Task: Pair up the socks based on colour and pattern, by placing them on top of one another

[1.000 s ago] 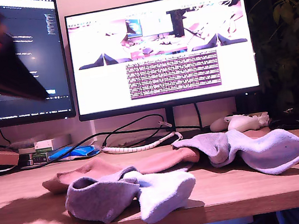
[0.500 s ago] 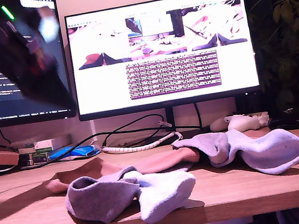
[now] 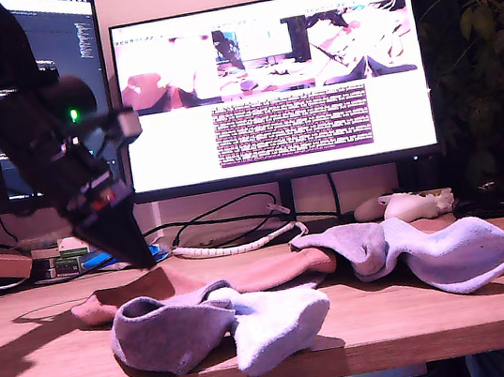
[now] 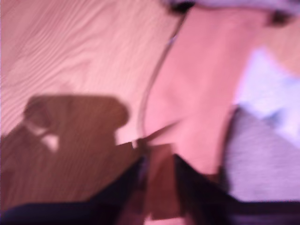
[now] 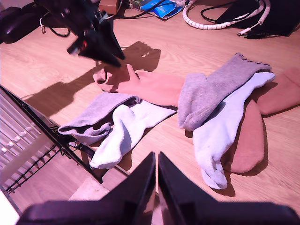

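Several socks lie jumbled on the wooden table (image 3: 50,361). A pink sock (image 5: 150,86) stretches across the middle, with a grey-lavender sock (image 5: 93,115) and a pale-blue sock (image 5: 126,131) overlapping near the table's front edge. Further along, a frilly-cuffed grey-lavender sock (image 5: 211,91) lies over a pale-blue one (image 5: 225,126) and another pink one (image 5: 248,136). My first gripper (image 3: 144,259) hangs just over the end of the pink sock (image 3: 246,275), at the exterior view's left. In the blurred first wrist view its narrow gap (image 4: 157,161) stands open with pink fabric showing through. My second gripper (image 5: 156,164) is shut and empty, high above the pile.
Two monitors stand behind the table. A coiled white cable (image 3: 232,245), a white game controller (image 3: 407,206) and small boxes (image 3: 71,249) lie along the back. A black wire rack (image 5: 28,136) sits beyond the table's front edge. A plant (image 3: 490,67) fills the exterior view's right.
My first arm has swung down from the exterior view's upper left until its tip is just over the pink sock's end. The socks have not moved.
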Robot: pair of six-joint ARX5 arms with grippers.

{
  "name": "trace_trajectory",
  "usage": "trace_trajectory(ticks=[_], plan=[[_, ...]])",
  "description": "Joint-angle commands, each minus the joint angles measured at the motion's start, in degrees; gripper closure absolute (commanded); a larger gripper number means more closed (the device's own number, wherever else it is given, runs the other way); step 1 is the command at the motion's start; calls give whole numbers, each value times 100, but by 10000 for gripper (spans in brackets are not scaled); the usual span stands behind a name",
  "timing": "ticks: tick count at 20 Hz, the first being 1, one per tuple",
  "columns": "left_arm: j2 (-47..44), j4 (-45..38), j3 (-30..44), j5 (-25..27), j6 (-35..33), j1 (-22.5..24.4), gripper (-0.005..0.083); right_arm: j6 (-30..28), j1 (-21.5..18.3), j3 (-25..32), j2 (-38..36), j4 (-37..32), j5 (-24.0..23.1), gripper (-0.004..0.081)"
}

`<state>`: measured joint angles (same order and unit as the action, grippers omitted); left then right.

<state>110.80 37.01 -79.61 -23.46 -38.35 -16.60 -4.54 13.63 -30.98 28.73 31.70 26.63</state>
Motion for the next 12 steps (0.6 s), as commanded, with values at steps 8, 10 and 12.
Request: trace_trajectory(ticks=[8,10,12], plan=[[485,-140,-22,-50,-118,-2,436,-4,24,107,0,-76,28,783],[507,-173,-22,-52,-114,-7,437,-4,24,107,0,-76,28,783],[507,-210,-22,-94,-114,-7,484,-4,24,107,0,-76,28,783]])
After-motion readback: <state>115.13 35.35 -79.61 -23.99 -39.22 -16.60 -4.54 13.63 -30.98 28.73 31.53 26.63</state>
